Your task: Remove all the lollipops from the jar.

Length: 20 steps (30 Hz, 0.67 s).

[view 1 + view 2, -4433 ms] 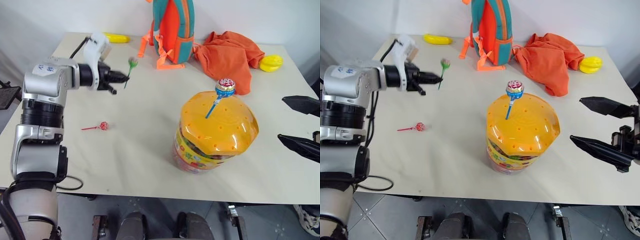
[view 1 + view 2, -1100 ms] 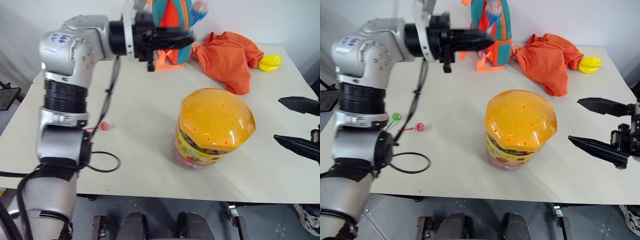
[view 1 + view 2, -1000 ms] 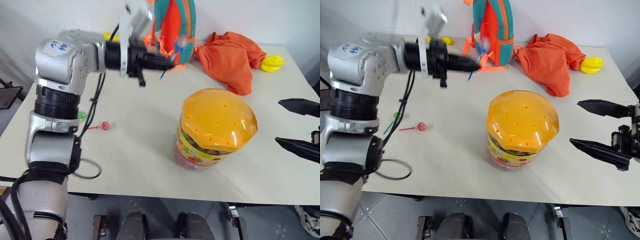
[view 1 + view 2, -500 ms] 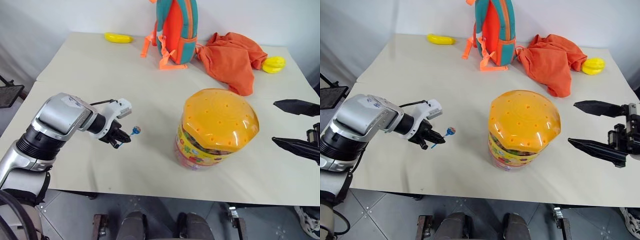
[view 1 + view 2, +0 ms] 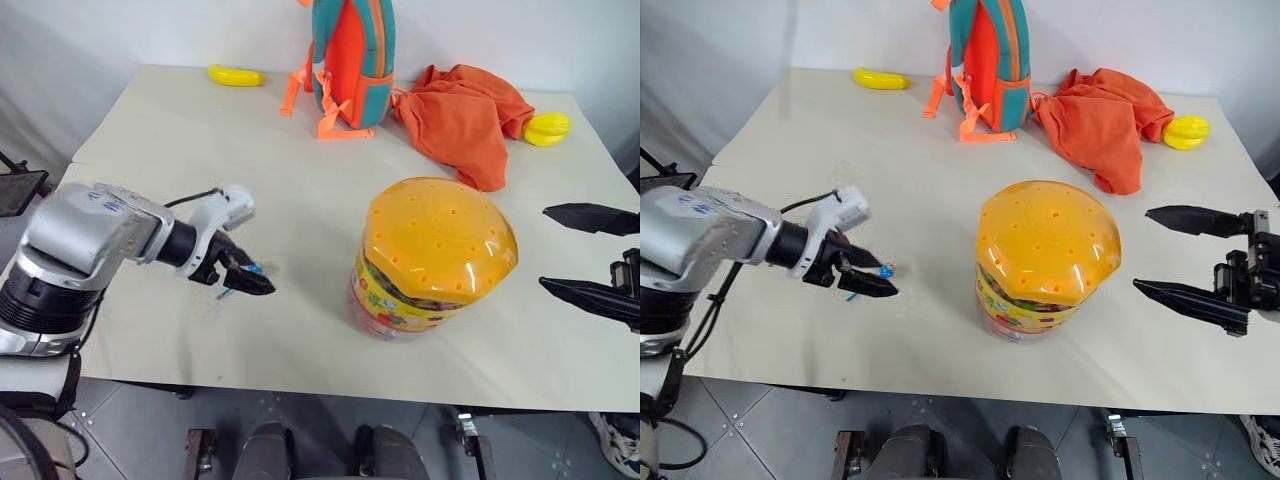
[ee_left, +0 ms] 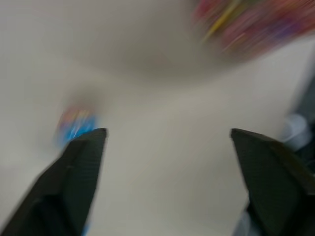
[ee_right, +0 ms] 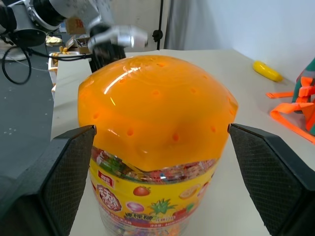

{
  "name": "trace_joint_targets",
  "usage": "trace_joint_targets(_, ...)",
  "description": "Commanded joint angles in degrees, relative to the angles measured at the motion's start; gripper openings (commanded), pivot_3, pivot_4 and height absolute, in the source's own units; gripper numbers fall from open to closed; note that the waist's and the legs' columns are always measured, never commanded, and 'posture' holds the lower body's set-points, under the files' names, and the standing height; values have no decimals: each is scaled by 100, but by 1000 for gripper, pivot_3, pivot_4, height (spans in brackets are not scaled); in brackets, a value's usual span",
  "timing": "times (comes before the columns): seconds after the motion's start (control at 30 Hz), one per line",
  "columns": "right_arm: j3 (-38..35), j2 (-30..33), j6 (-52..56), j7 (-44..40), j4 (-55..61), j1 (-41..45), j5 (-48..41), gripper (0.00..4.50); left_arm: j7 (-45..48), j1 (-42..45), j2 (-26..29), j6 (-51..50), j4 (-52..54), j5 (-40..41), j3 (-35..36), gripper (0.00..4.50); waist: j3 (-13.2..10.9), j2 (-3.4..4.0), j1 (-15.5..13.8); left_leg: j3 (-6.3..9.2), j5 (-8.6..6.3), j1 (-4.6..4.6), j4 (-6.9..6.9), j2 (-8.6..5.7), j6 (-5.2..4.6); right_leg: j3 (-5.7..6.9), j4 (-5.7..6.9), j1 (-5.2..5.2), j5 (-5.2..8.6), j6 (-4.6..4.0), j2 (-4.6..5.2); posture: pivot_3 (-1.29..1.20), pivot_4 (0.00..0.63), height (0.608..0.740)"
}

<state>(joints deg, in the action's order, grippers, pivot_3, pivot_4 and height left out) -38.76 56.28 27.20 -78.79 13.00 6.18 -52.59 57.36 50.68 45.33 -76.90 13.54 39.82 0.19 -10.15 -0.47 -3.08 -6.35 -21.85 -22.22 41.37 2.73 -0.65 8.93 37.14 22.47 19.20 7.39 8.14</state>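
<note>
Cream table (image 5: 300,180), wide, bearing everything. Teal-and-orange backpack (image 5: 350,55) upright at far edge, orange cloth (image 5: 465,115) crumpled beside it, well behind the jar. Jar (image 5: 437,255) right of centre near front edge, domed orange lid on, holes bare of sticks, colourful label band below. Left gripper (image 5: 243,275) low over the table left of the jar, fingers spread wide in wrist view, holding nothing. Right gripper (image 5: 1185,260) off to the jar's right, apart from it, black fingers parted, empty; in right wrist view one finger on each side of the jar. Yellow banana-like toy (image 5: 236,75) at far left, another yellow toy (image 5: 545,128) far right beside the cloth. Blue lollipop (image 5: 883,272) lay on table just at left fingertips, blurred, contact unclear.
</note>
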Motion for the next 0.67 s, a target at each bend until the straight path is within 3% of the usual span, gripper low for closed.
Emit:
trace_joint_targets(0.03,-194,58,-286,-6,-293,-61,286,4500,374,-161,-797,1160,-442,1046,1685,4488,-1,-3,4,7,0,-10,8,2,0,6,0,1,0,0,-1,0,150,740)
trace_joint_targets(0.2,-276,-63,-657,-1,-1039,-227,675,4500,-120,-1053,-791,1541,-172,667,1568,4488,2,3,81,-2,0,12,-11,-1,0,2,4,-4,0,0,-1,0,150,740)
trace_joint_targets(0.4,-323,-117,-957,87,-1561,-267,872,4500,234,-2255,-537,2749,255,384,1596,4488,2,3,125,-2,0,10,-13,-1,0,1,1,-1,0,0,0,0,150,740)
trace_joint_targets(0.67,-89,-280,-1239,325,-1881,-239,1129,4500,348,-2919,-124,3355,191,402,1883,4488,3,5,136,-2,0,11,-17,0,0,1,-4,-2,0,0,0,0,150,740)
